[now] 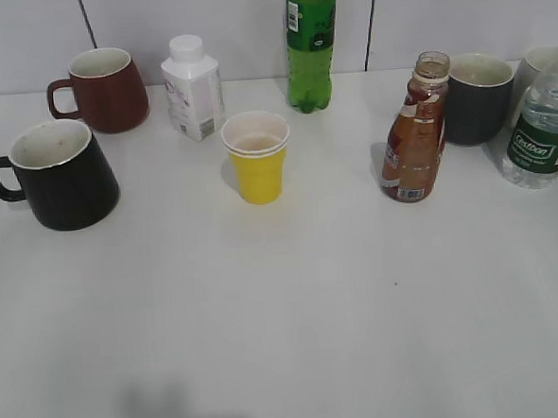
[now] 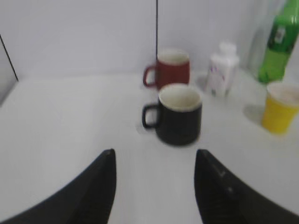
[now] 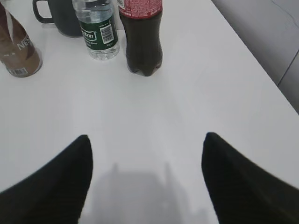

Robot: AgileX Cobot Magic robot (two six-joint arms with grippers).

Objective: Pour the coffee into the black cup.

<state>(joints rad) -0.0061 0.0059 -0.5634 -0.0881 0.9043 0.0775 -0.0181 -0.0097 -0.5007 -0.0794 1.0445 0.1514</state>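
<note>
Bare white tabletop fills the foreground of the exterior view. Both tools are spread wide and hold nothing: the left tool faces the black cup at the left edge, and the right tool hangs well short of the coffee, which stands uncapped right of centre, just beside a dark grey mug. Judging from this, a careless reach could knock the open bottle over, or grab the nearby water bottle or cola bottle instead.
</note>
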